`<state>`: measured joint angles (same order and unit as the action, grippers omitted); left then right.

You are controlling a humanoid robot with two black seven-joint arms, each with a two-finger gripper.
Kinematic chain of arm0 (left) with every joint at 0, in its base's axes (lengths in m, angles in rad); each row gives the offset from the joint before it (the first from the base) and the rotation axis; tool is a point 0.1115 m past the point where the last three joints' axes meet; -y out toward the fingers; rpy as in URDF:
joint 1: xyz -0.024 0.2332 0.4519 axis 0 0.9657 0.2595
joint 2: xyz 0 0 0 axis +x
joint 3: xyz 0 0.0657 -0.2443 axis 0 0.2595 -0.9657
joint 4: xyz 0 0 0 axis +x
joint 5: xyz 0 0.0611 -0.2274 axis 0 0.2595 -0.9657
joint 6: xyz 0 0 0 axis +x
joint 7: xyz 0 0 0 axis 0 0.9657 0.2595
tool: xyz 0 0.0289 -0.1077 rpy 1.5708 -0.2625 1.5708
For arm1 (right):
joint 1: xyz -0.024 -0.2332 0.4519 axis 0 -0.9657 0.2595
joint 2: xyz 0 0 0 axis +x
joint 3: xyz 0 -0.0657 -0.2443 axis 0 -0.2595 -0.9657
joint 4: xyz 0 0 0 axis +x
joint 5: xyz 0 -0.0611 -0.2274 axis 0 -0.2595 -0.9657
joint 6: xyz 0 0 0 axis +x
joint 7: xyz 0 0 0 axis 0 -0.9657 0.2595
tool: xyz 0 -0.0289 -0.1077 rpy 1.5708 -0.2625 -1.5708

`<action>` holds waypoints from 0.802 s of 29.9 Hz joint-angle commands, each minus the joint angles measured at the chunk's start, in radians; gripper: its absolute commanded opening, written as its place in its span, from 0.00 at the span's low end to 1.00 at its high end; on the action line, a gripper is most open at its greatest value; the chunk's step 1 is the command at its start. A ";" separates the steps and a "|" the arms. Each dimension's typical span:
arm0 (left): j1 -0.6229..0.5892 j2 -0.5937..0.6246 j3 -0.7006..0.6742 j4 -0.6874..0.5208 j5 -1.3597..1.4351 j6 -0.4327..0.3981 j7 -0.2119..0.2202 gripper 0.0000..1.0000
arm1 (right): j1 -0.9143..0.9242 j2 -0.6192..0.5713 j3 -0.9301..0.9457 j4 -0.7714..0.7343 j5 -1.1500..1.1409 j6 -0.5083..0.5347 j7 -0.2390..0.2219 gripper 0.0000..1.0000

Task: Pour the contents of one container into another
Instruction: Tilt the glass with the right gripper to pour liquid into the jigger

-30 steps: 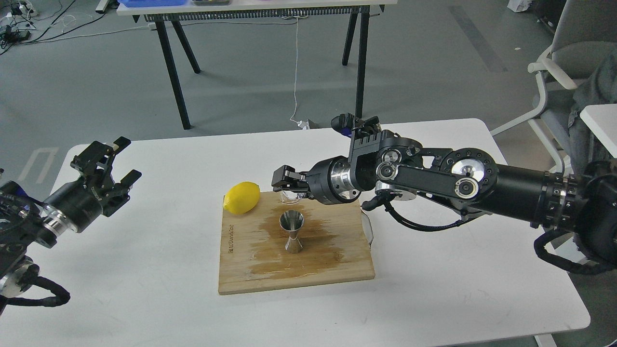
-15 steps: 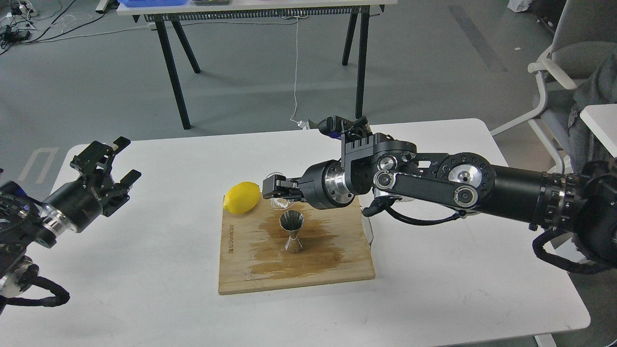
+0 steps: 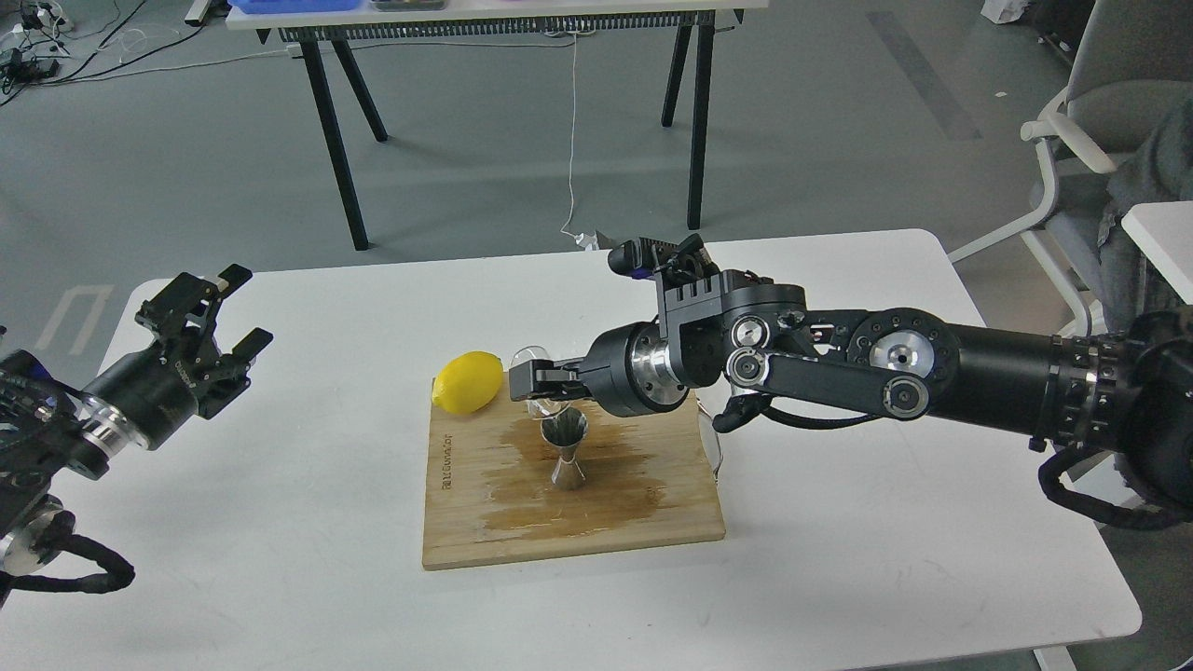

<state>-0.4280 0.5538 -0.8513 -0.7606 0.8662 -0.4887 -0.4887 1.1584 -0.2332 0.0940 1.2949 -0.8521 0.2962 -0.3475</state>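
Note:
The steel hourglass jigger (image 3: pixel 566 451) stands upright in the middle of a wet bamboo board (image 3: pixel 569 471). My right gripper (image 3: pixel 529 381) reaches in from the right and is shut on the small clear glass cup (image 3: pixel 537 384), held tilted just above and behind the jigger's rim. The cup is partly hidden by the black fingers. Far to the left, my left gripper (image 3: pixel 217 314) hovers open over the table with nothing between its fingers.
A yellow lemon (image 3: pixel 468 381) lies on the board's back left corner, close to the cup. The white table (image 3: pixel 280 522) carries the board. A black-legged table and a grey chair (image 3: pixel 1090 121) stand on the floor beyond.
My right gripper has carried the glass cup a little closer to the jigger, and tilted it. The left arm has stayed still.

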 commanded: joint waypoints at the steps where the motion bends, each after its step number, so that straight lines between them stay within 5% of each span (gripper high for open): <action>1: 0.000 0.000 0.000 0.000 0.001 0.000 0.000 0.99 | 0.007 -0.009 -0.003 0.006 -0.007 0.004 0.007 0.15; 24: 0.000 0.000 0.000 0.000 0.001 0.000 0.000 0.99 | 0.012 -0.043 -0.028 0.021 -0.128 0.004 0.076 0.15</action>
<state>-0.4280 0.5538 -0.8514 -0.7609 0.8661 -0.4887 -0.4887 1.1677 -0.2687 0.0683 1.3107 -0.9779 0.3008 -0.2757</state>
